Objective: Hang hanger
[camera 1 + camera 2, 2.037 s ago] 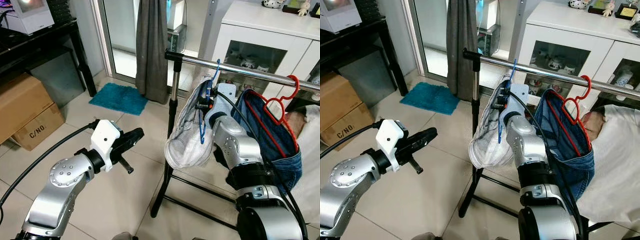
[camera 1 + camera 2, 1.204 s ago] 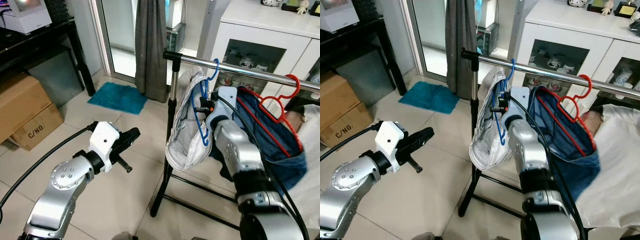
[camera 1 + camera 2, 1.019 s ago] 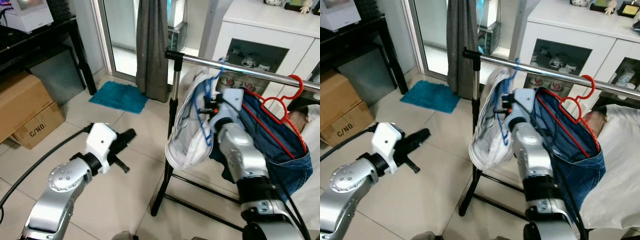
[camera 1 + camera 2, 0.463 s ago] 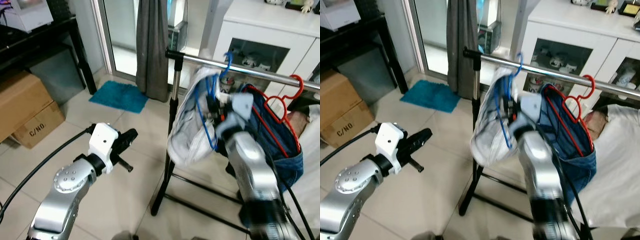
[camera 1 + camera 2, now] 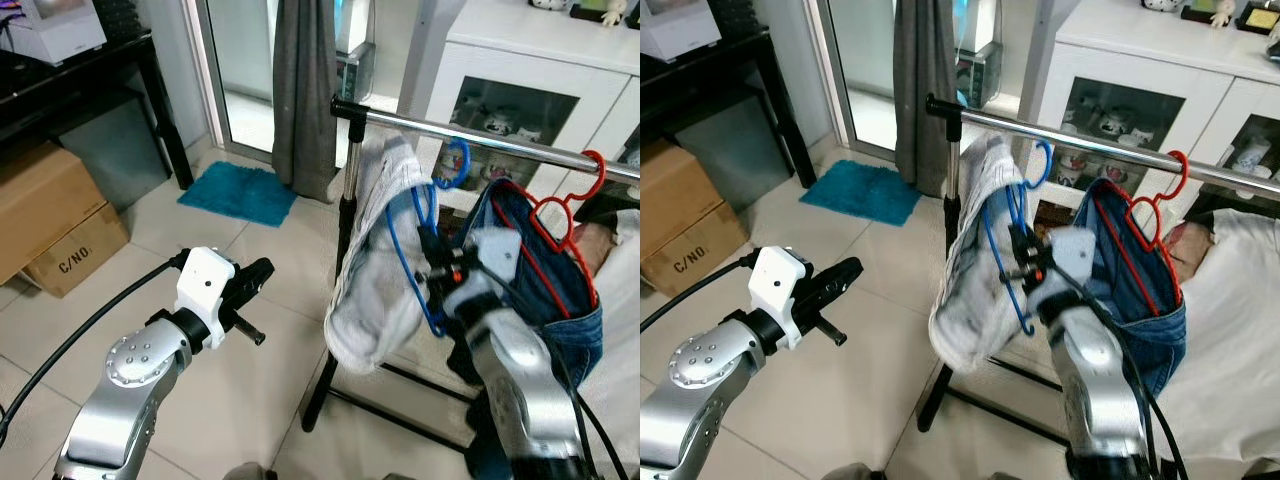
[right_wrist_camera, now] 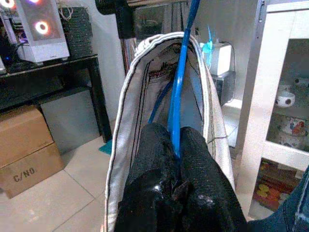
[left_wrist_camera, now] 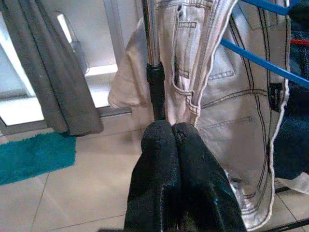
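A blue hanger (image 5: 402, 245) carries a pale denim garment (image 5: 372, 300). My right gripper (image 5: 436, 264) is shut on the hanger's blue wire, and its fingertips (image 6: 159, 140) pinch that wire in the right wrist view. The hanger's hook (image 5: 456, 165) sits in front of the metal rail (image 5: 520, 148), at its height or just below; I cannot tell if they touch. My left gripper (image 5: 262, 270) is held low at the left, shut with nothing in it, its fingers (image 7: 161, 145) pointing at the rack's upright post (image 7: 152, 53).
A red hanger (image 5: 560, 205) with blue jeans (image 5: 572, 325) hangs on the rail further right. Behind the rack stands a white cabinet (image 5: 520, 60). Cardboard boxes (image 5: 50, 215), a black desk (image 5: 80, 85), a teal mat (image 5: 238, 195) and a grey curtain (image 5: 305, 90) are to the left. Tiled floor lies below.
My right arm has pulled back toward me, bringing the blue hanger and garment along. The hook has come toward me with them. The left arm stayed.
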You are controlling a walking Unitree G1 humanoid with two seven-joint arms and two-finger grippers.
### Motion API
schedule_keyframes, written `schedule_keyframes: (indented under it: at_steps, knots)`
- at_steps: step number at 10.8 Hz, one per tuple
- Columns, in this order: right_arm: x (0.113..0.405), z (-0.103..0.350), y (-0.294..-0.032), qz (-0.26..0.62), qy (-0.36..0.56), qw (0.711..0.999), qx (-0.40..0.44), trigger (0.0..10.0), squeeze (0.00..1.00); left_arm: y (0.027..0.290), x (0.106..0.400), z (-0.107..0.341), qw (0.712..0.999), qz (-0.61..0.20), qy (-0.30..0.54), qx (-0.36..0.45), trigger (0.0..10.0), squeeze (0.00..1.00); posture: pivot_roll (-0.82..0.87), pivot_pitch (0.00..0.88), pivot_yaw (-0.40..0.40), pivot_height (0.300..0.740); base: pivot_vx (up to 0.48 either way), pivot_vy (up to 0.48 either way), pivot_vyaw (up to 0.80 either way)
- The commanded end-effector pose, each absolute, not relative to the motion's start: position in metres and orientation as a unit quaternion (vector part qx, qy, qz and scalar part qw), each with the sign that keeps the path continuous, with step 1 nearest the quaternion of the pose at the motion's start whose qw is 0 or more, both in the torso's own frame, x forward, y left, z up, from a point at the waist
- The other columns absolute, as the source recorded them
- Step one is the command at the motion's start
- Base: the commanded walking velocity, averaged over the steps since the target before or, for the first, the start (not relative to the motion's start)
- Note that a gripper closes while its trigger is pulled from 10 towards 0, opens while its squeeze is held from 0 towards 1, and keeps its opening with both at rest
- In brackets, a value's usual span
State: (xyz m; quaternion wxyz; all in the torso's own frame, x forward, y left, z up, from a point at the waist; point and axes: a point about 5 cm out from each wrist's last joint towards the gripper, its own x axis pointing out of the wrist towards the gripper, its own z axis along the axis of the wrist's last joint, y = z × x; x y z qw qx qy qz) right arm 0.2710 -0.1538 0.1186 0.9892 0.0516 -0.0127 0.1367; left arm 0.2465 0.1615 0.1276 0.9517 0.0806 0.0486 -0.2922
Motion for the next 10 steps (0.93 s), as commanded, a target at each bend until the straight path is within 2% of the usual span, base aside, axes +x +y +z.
schedule_keyframes:
  at_steps: [1,6,10]
  knots:
    - [0.271,0.142,-0.156,0.139,-0.069,0.987,0.047,0.0,0.0,0.163,0.247,0.126,0.951,-0.294,0.055,0.081,10.0,0.0,-0.02,0.0,0.017,0.74,-0.281,0.0,0.0]
    - [0.265,0.139,-0.153,0.134,-0.058,0.988,0.057,0.0,0.0,0.161,0.253,0.124,0.953,-0.288,0.051,0.079,10.0,0.0,-0.02,0.0,0.002,0.74,-0.284,0.0,0.0]
    - [0.269,0.146,-0.155,0.148,-0.074,0.985,0.049,0.0,0.0,0.163,0.259,0.128,0.951,-0.294,0.042,0.088,10.0,0.0,-0.03,0.0,0.032,0.74,-0.276,0.0,0.0]
